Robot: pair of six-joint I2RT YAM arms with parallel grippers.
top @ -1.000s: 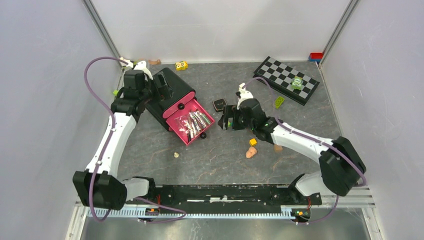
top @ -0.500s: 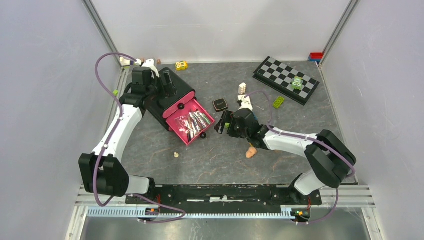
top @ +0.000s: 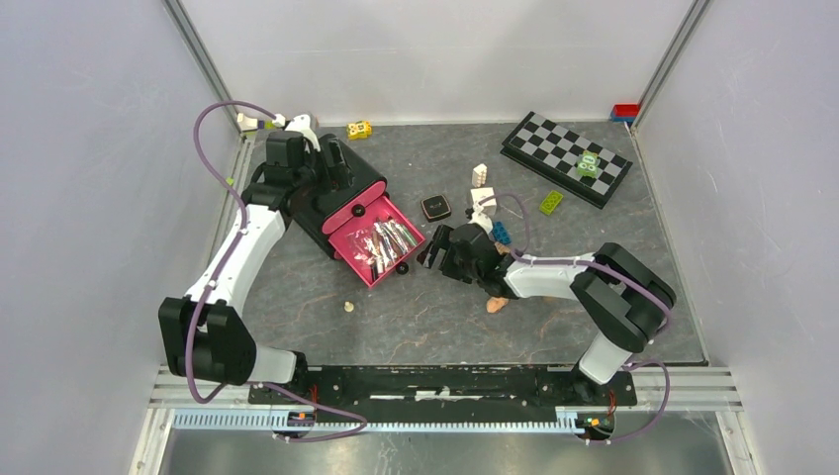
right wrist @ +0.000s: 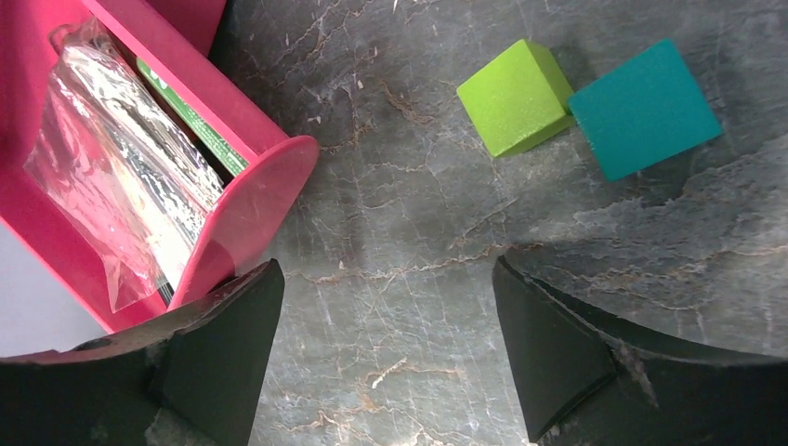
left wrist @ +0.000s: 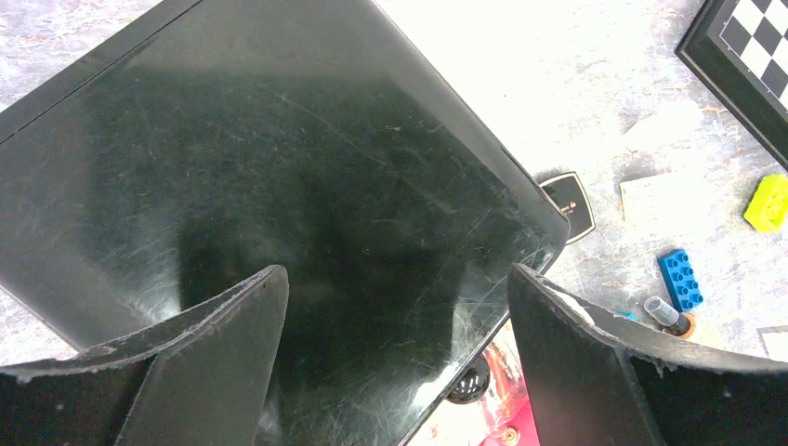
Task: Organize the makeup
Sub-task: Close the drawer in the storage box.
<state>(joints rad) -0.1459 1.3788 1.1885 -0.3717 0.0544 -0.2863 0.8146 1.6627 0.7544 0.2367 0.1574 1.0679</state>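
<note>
**Grey tabletop, both grippers open and empty, most makeup in drawer**

Grey marbled table (top: pixel 416 327) inside white walls. A black organizer box (top: pixel 346 183) sits far left with its pink drawer (top: pixel 408 259) pulled out. The plastic-wrapped makeup (top: pixel 386 240) lies inside the drawer. The black square compact (top: pixel 435 207) lies on the table just right of the box. The peach sponge (top: pixel 496 304) lies nearer, beside the right arm.

The left gripper (left wrist: pixel 395 279) is over the box top with its jaws spread wide and nothing held. Contact with the lid can't be told.

The right gripper (right wrist: pixel 386 279) is low over bare table just beside the drawer's front corner, jaws wide apart, nothing between them. A green block (right wrist: pixel 518 96) and a teal block (right wrist: pixel 643 107) touch each other just ahead of it.
</note>
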